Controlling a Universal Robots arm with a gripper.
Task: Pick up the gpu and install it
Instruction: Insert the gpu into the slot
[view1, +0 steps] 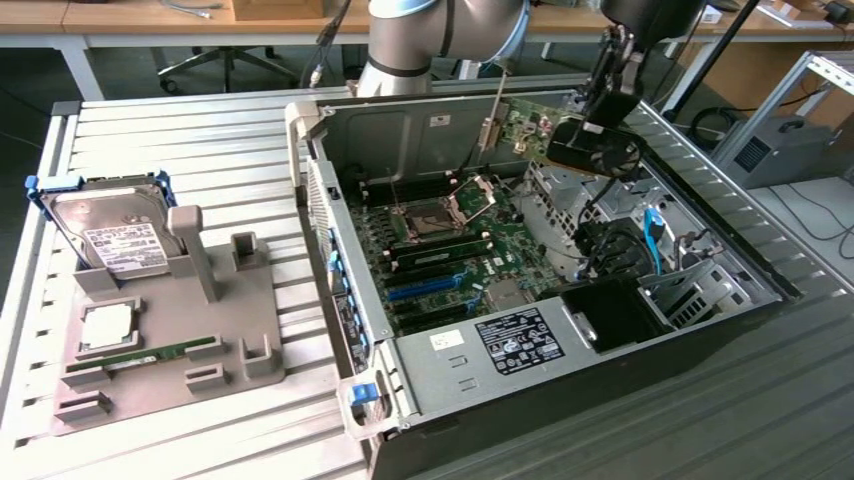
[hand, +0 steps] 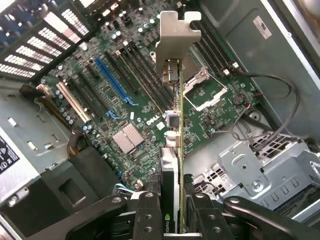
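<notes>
Where the pincer (hand: 175, 202) is clamped on the gpu (hand: 170, 165), the card is seen edge-on over the motherboard (hand: 125, 115) in the wrist view. From the exterior view, the open computer case (view1: 400, 130) is shown lying on a slatted worktop (view1: 200, 130), with a hard drive (view1: 114, 235) propped well apart toward that view's left.

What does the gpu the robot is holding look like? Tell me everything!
The gpu is a thin flat card seen edge-on: green board, black face, and a silvery metal bracket at its far end. The gripper clamps its near end, holding it in the air above the open computer's motherboard.
</notes>
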